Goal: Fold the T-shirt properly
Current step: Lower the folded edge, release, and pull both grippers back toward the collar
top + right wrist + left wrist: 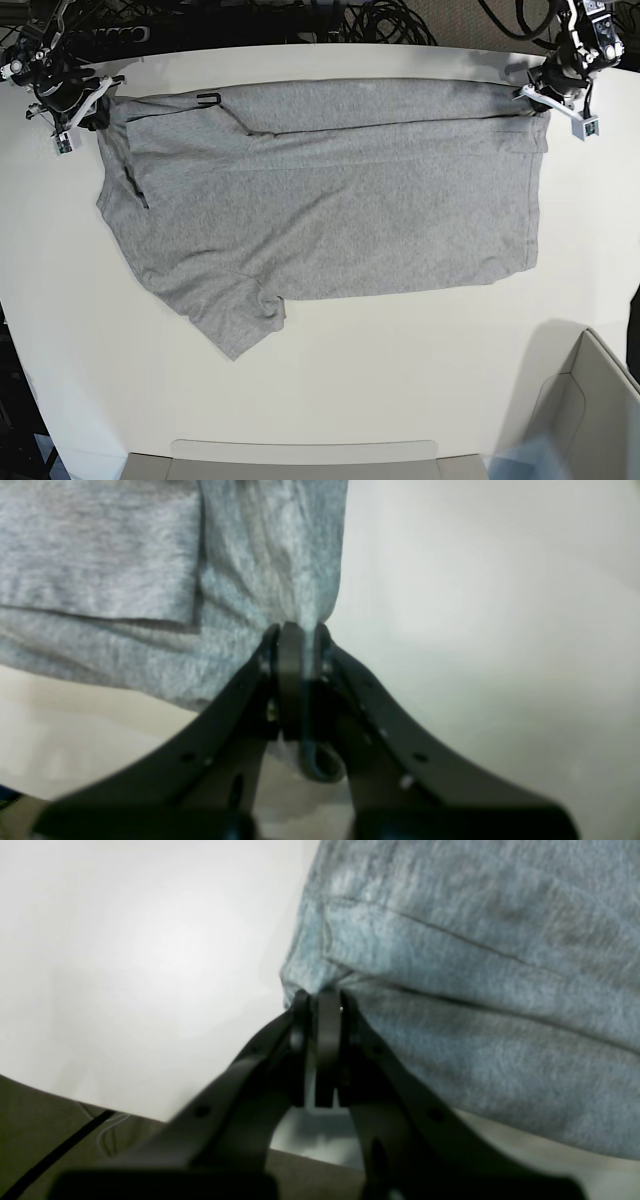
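Left gripper (325, 1002) and right gripper (297, 635) each clamped on the T-shirt (330, 200).

bare table (400, 360) lies open below the t-shirt (330, 200).

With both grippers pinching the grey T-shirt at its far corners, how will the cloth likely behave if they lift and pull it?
The T-shirt will probably sag between the left gripper and right gripper: it bunches at both pinches. It looks light and thin. The loose sleeve would likely drag and fold unevenly across the table.
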{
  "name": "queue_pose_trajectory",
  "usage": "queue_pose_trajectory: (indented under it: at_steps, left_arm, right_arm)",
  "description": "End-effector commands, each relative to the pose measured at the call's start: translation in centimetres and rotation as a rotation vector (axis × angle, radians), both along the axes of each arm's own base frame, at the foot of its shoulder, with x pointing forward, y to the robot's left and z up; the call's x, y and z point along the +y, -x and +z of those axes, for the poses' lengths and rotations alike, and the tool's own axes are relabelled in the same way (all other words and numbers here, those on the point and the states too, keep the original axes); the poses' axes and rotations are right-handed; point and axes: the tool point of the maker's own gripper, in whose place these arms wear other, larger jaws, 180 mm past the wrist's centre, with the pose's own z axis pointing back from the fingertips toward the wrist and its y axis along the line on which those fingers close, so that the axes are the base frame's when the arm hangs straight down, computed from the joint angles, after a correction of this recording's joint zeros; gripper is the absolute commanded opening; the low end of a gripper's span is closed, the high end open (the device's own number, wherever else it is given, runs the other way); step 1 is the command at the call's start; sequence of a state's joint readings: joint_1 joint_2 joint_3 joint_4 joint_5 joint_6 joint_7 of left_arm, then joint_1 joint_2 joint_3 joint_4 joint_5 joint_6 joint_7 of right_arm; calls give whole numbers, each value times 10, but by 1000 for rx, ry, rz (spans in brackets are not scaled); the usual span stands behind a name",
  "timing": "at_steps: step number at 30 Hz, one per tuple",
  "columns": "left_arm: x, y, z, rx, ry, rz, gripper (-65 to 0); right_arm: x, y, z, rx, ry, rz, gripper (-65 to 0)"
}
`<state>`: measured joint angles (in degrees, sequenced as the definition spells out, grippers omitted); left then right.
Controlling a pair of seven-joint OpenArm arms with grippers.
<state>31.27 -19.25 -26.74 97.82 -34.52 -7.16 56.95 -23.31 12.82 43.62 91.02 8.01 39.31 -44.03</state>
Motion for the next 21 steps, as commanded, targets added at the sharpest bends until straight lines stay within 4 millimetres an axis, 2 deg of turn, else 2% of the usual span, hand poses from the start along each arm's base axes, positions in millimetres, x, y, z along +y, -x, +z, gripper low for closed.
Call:
queue_pose_trajectory:
  at_steps: [1,4,9,13,15,21]
  left_arm:
    - [11,8,4,42,-44,0,-641]
    - [7,-5,18,-5,-61,-28,-551]
    - [-5,-23,51,-92,-102,-97,-413]
    - [-9,-26,56,-98,-102,-111,-394]
    - [-12,-22,54,-59,-82,-110,-394]
    - [-10,-32,62,-76,-79,-94,-394]
  right_arm:
    - [-19,53,-20,263,132,5,-650]
    - [-15,38,-6,209,168,10,-591]
    - [-12,16,21,123,233,35,-453]
    - [-10,7,36,80,263,48,-398]
    - [-11,5,41,69,273,53,-388]
    - [-11,3,45,59,287,63,-366]
